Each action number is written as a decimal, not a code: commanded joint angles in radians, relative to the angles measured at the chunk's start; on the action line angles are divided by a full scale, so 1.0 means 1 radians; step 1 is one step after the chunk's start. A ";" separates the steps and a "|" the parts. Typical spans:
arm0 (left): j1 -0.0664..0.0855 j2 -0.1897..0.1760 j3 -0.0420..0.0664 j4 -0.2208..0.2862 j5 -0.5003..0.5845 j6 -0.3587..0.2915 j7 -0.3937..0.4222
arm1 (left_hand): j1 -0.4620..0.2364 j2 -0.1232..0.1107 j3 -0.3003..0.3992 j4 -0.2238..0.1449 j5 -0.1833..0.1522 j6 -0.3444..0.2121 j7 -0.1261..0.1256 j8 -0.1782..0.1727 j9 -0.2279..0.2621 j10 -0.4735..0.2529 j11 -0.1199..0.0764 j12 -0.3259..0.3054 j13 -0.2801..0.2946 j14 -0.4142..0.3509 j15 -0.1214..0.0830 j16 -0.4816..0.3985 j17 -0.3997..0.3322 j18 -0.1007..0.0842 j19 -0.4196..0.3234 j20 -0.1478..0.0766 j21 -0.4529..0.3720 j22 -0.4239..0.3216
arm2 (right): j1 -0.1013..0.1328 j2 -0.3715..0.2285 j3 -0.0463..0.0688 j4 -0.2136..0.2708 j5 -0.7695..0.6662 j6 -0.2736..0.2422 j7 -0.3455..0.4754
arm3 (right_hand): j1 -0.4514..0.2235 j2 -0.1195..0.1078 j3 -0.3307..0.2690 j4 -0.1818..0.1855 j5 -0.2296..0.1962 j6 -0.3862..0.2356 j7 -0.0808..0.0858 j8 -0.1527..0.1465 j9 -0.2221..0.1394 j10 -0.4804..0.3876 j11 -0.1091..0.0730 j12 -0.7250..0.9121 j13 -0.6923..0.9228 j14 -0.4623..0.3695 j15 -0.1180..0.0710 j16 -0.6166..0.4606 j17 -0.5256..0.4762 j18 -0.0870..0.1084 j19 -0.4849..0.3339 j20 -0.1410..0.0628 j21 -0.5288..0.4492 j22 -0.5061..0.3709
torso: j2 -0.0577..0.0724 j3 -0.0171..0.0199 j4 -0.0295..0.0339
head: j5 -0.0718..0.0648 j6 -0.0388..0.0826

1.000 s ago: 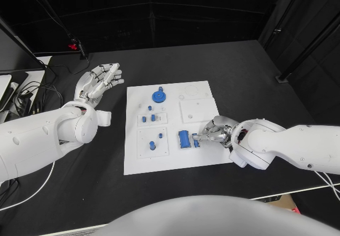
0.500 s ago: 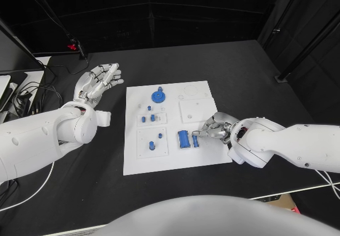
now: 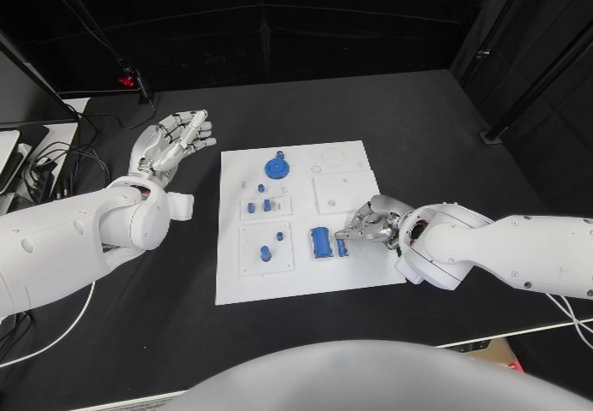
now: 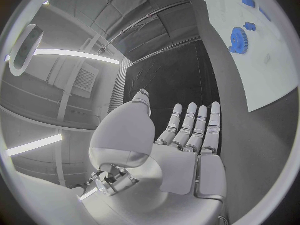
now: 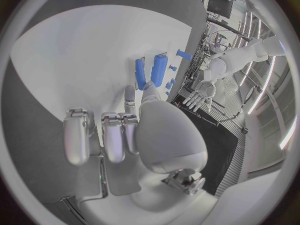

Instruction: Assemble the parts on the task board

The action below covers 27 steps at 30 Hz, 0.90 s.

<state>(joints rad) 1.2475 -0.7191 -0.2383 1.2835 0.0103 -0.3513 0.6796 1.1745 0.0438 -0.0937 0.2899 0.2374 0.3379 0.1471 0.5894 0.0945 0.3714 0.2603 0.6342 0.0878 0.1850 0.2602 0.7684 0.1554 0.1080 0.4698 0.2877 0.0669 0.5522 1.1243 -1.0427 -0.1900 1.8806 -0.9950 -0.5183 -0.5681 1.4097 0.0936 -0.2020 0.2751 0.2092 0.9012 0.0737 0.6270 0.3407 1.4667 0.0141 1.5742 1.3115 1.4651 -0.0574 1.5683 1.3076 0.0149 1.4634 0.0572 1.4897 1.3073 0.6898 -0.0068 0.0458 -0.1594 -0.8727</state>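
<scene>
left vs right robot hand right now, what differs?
Left robot hand is off the task board, above bare table, fingers spread, holding nothing. Right robot hand is over the board, fingertips at a small blue part beside the larger blue part; a grip isn't clear. The left is white, the right silver.

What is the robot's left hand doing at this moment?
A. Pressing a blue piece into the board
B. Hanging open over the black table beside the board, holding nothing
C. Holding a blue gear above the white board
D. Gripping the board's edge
B: the left hand has its fingers spread and empty, off to the side of the task board, while the blue gear lies on the board untouched.
</scene>
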 commanded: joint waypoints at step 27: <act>0.002 0.003 0.001 -0.001 0.000 0.011 0.016 | 0.003 0.010 -0.008 0.002 0.007 -0.008 0.149 0.005 -0.002 -0.007 0.001 0.006 -0.003 0.003 -0.001 0.007 -0.004 -0.018 -0.003 0.002 0.007 -0.002 | 0.001 0.011 0.000 -0.007 -0.019 0.032 0.005 | 0.046 0.013 0.001 0.003 0.044 -0.004 -0.003 0.005 0.000 0.104 -0.008 -0.003 0.259 0.106 -0.008 0.002 0.263 0.008 0.056 -0.010 -0.004 0.232 | 0.000 -0.0005 -0.0002 | -0.002 0.000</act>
<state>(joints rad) 1.2474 -0.7176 -0.2383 1.2822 0.0103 -0.3499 0.6796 1.1745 0.0438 -0.0966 0.2929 0.2374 0.3379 0.1471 0.5894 0.0931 0.3715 0.2603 0.6342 0.0859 0.1850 0.2602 0.7684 0.1524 0.1080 0.4698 0.2876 0.0669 0.5509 1.1252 -1.0309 -0.1893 1.8692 -1.0112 -0.4694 -0.5862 1.4543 0.1017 -0.1990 0.2723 0.2571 0.9012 0.0737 0.6270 0.3405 1.4632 0.0105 1.5778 1.3178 1.4688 -0.0607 1.5683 1.3074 0.0149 1.4669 0.0538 1.4898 1.3073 0.6894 -0.0071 0.0457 -0.1603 -0.8727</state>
